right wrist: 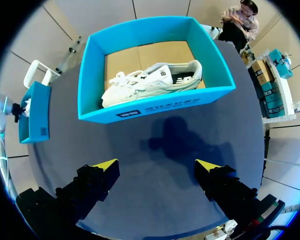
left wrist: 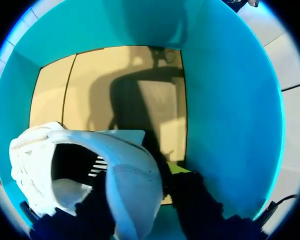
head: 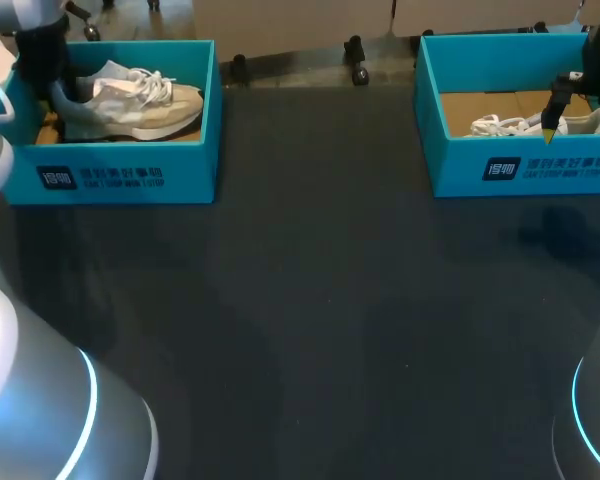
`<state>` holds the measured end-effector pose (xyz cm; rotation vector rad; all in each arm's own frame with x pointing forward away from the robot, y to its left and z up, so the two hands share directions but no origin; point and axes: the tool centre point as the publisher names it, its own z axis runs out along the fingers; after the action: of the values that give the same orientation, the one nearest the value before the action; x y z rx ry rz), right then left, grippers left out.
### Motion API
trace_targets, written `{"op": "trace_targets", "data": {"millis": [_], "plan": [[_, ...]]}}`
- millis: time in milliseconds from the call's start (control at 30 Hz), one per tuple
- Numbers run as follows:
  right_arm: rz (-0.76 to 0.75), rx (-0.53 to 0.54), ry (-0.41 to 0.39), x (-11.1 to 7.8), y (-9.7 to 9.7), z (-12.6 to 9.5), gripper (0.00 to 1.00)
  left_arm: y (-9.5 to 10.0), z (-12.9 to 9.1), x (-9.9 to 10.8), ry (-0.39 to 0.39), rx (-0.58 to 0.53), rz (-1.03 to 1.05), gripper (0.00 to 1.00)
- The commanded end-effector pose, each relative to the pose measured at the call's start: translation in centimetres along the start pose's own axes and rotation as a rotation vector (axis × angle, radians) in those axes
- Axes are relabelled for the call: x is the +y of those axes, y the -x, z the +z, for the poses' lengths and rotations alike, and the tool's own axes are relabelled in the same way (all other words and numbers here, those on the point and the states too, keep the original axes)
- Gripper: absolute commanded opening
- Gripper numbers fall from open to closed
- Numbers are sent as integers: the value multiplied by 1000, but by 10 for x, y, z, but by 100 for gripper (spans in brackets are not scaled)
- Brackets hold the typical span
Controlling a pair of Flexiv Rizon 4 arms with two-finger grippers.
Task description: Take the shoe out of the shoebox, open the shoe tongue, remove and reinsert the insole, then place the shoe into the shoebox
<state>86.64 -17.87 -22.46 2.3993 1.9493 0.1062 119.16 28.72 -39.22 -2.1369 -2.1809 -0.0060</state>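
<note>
A cream sneaker [head: 130, 100] lies in the teal shoebox [head: 110, 175] at the far left. My left gripper [head: 58, 100] reaches into that box at the shoe's heel. In the left wrist view the heel wall of the sneaker [left wrist: 132, 185] stands between the dark fingers, one inside the shoe's opening and one outside, and my left gripper [left wrist: 140, 185] is shut on it. A second white sneaker [right wrist: 150, 82] lies in the right shoebox [right wrist: 155, 107]. My right gripper [right wrist: 157, 170] hangs open, high above the table in front of that box, holding nothing.
The dark table [head: 320, 300] stretches between the two boxes. The left box's teal walls [left wrist: 230, 100] stand close around my left gripper, over a cardboard floor [left wrist: 90, 90]. The right box [head: 520, 165] sits at the far right edge.
</note>
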Motion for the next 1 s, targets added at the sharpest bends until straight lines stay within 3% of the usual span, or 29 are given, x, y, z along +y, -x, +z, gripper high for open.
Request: {"op": "trace_targets", "data": {"millis": [33,467,1000], "plan": [[0,1,1,0,0,0,100,-1,7,6,-17,4,2,0],[0,1,1,0,0,0,100,-2,-14,3,-13,-21,13,0],[0,1,1,0,0,0,100,-12,-63,0,27,-44,6,0]]}}
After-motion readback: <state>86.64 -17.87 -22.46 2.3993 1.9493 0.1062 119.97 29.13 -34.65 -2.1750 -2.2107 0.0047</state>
